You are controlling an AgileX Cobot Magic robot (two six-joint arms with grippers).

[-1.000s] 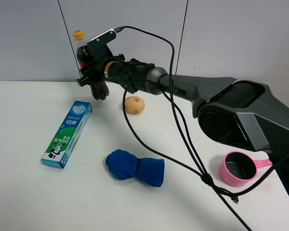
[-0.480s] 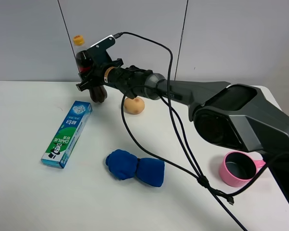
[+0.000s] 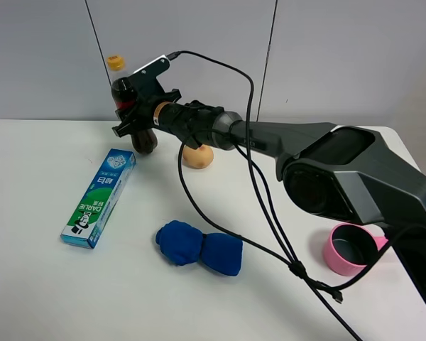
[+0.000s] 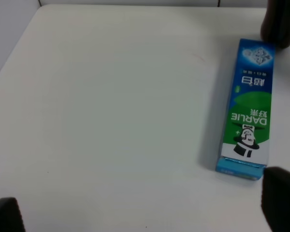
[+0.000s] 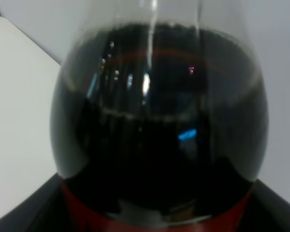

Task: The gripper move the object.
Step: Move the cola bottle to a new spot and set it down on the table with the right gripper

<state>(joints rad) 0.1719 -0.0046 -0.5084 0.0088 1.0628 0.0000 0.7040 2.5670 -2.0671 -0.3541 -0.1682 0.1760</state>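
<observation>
The cola bottle (image 3: 121, 87), dark with a red label and a yellow cap, stands slightly tilted at the back left of the white table (image 3: 42, 284), just beyond the toothpaste box. My right gripper (image 3: 138, 115) reaches across from the right and is shut on the bottle's middle. In the right wrist view the bottle (image 5: 159, 130) fills the frame, its red label at the lower edge. The bottle's dark base also shows in the left wrist view (image 4: 279, 24). My left gripper (image 4: 144, 205) is open and empty above bare table, its dark fingertips (image 4: 282, 198) showing at the frame corners.
A green-blue toothpaste box (image 3: 99, 197) lies at the left, also in the left wrist view (image 4: 246, 130). A tan potato-like object (image 3: 197, 157) sits behind the arm. A blue cloth (image 3: 199, 247) lies mid-table. A pink cup (image 3: 351, 249) is at the right. Black cables (image 3: 270, 213) hang over the table.
My right gripper has lowered the bottle a little and shifted slightly left, bringing its base down beside the far end of the toothpaste box. Other objects have not moved.
</observation>
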